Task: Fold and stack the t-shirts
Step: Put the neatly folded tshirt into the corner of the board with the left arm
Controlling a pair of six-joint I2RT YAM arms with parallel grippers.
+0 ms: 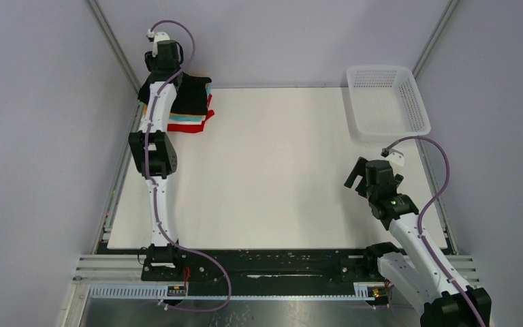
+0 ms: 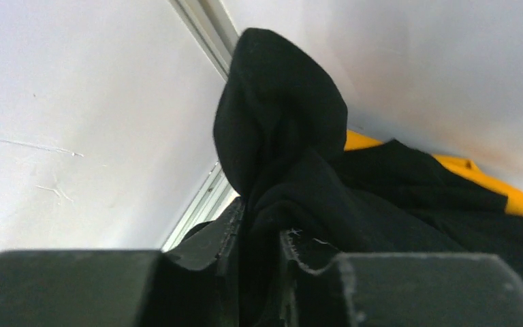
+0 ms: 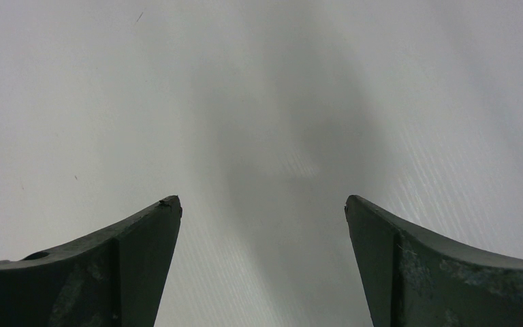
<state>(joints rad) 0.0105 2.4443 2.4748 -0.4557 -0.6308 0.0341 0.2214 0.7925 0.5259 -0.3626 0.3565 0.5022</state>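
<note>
Left wrist shows left jaws pinching the black t-shirt (image 2: 279,122) atop the stack (image 1: 189,124) ahead, right jaws wide, empty; stacking likely needs release next.

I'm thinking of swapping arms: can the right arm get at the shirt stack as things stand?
Probably not. The shirt stack sits in the far left corner, diagonally across from the open right tool, and the left tool is pinching the black shirt on top.
</note>
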